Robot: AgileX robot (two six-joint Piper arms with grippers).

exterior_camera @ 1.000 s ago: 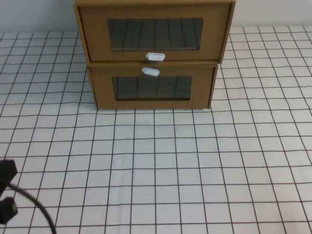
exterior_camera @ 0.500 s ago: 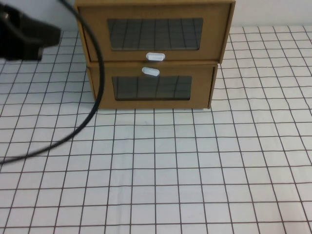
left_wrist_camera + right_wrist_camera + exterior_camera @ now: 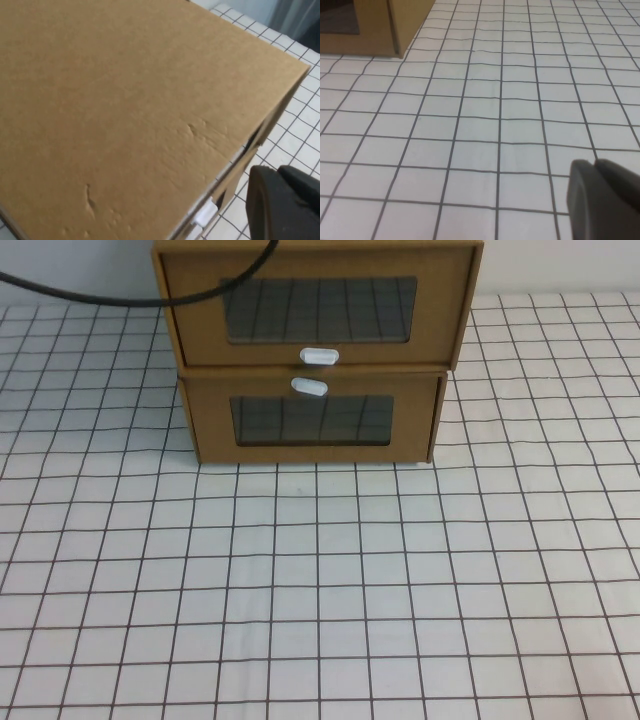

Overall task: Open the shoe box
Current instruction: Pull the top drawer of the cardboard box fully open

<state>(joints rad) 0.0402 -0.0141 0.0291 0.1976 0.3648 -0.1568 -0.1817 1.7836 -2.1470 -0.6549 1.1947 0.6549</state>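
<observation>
While closed, left tool (image 3: 276, 176) overhangs shoe box (image 3: 125, 100); right tool (image 3: 594, 169) overhangs table (image 3: 485, 100)

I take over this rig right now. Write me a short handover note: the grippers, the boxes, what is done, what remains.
Left gripper: fingers shut, empty, above the upper shoe box, by its front edge.
Right gripper: fingers shut, empty, over the table, apart from the boxes.
Boxes: the upper shoe box sits on the lower shoe box at the far side of the table. Both fronts are closed; upper handle and lower handle are untouched.
Done: nothing opened yet.
Left: take a handle and pull the front open, probably with the left arm, which is nearer.
</observation>
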